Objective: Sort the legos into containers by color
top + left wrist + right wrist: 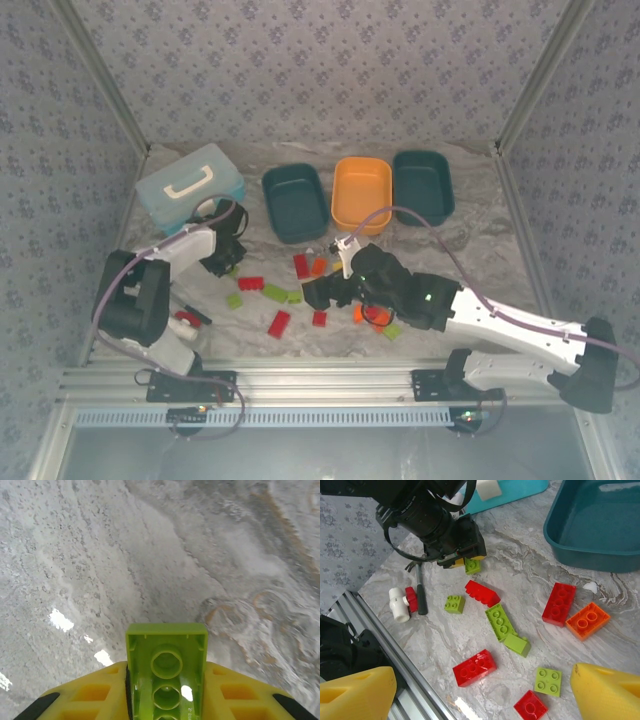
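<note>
My left gripper is shut on a lime green lego, held with its hollow underside toward the camera just above the marbled table. From above, this gripper sits left of the loose bricks, in front of the light blue case. My right gripper hangs open over a red lego, with a green 2x2 lego and a small red lego near its right finger. Other red, green and orange legos lie scattered between the arms. The orange container and the right teal container stand at the back.
A light blue lidded case stands at the back left. A white and red fitting and a black-handled tool lie near the left arm's base. The metal rail runs along the near edge.
</note>
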Motion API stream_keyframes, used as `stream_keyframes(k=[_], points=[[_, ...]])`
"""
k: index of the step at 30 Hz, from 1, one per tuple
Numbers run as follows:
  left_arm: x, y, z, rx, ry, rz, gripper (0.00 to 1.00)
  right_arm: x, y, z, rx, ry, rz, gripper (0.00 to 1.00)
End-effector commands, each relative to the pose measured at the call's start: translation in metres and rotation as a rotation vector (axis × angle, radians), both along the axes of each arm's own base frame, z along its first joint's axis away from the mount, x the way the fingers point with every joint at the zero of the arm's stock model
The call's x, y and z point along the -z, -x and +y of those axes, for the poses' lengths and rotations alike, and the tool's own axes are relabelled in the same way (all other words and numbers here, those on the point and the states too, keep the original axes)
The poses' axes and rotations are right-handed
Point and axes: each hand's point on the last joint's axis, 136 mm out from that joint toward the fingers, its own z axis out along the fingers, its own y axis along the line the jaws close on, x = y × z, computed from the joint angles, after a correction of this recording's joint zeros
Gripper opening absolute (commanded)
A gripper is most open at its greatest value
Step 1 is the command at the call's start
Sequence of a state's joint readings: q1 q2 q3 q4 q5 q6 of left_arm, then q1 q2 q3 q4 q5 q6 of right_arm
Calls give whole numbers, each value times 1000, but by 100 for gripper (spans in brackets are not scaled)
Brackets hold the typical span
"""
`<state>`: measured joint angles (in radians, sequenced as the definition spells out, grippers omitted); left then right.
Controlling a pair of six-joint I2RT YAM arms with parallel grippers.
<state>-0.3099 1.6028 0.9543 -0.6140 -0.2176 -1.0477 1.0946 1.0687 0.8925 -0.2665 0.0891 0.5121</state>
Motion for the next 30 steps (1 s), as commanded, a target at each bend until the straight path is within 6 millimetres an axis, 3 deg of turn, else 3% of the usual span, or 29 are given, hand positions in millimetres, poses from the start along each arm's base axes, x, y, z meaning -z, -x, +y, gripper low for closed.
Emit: stream_keyframes(k=[1, 9, 13, 16, 20, 30], points=[[-38, -14, -9, 64, -22, -85, 32, -7, -7, -8, 49, -32, -8, 92], [-107, -63, -82, 327, -14, -224, 32, -1, -44, -48, 279, -28, 21, 92], [-118, -93, -120, 447, -17, -253, 32, 6, -56, -71, 402, 6, 62, 92], [-113, -114, -144, 518, -30, -242, 31, 17, -61, -88, 485, 44, 98, 92], [-90, -133, -157, 554, -61, -163, 31, 21, -63, -102, 537, 49, 117, 92], [-40, -146, -166, 580, -125, 11, 32, 25, -60, -121, 584, 63, 130, 92]])
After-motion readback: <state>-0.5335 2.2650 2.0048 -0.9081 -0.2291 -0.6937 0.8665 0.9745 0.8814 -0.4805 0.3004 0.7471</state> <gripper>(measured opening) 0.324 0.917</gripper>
